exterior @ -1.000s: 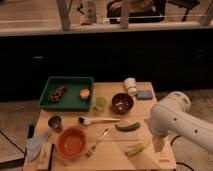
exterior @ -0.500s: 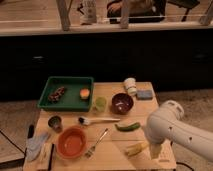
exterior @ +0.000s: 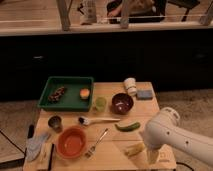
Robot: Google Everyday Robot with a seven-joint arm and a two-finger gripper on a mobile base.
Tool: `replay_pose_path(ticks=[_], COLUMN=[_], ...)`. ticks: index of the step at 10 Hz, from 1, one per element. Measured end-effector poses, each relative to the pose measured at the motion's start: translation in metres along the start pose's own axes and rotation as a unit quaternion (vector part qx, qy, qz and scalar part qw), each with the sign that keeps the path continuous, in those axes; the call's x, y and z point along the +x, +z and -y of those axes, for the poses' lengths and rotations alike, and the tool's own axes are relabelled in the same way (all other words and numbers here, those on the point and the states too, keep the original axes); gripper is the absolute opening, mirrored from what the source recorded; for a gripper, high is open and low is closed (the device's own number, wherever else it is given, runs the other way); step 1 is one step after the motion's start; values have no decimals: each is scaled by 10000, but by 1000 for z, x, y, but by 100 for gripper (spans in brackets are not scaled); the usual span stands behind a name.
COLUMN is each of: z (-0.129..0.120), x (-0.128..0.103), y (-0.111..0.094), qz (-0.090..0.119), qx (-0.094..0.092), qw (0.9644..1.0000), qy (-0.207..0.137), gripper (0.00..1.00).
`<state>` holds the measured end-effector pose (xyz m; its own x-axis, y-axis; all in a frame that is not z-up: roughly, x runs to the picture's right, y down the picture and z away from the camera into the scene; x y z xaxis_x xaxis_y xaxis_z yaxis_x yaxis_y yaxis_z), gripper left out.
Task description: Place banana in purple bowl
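Lower right, our gripper hangs jaws wide beside the banana; we may nudge it off the surface edge

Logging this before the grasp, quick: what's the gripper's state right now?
Gripper: open, holding nothing; it hangs low just right of the banana, which lies on the table.

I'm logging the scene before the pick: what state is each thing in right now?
banana: lying on the table, not held, not in any bowl.
purple bowl: upright, empty.
orange bowl: upright, empty.
green tray: holds a small orange fruit and a brown item.
gripper: open, empty, low over the table's near right corner, just right of the banana.
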<state>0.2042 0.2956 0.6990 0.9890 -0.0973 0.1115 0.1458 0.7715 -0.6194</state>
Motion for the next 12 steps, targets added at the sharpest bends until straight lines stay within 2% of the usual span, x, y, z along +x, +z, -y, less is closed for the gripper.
replay_pose_path(ticks=[12], z=[-9], x=[4], y=[36], qz=[67], qx=[-126], qw=[9997], qy=[176], gripper=[80])
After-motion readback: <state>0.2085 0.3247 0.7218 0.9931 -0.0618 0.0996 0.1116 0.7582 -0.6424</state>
